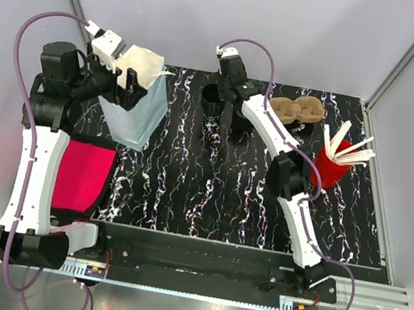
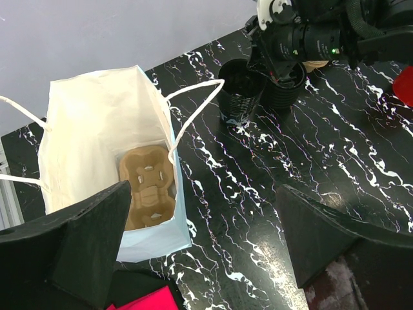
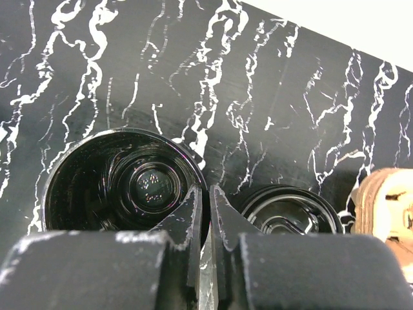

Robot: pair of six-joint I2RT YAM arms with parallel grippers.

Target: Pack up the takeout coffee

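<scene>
Pinching one wall of the open black cup (image 3: pixel 122 187) at the table's twelve o'clock, the right gripper (image 3: pixel 208 216) risks a tilt or slip; the lidded cup (image 3: pixel 290 210) beside it, toward three o'clock, could be knocked. Left gripper (image 2: pixel 203 213) hangs spread wide above the white bag (image 2: pixel 84 123) at ten o'clock.

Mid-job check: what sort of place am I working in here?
Probably a lab test cell, not a café: plain grey panel walls and aluminium framing enclose the black marbled tabletop, and the white paper bag and red cup of wooden stirrers look like staged props.
</scene>
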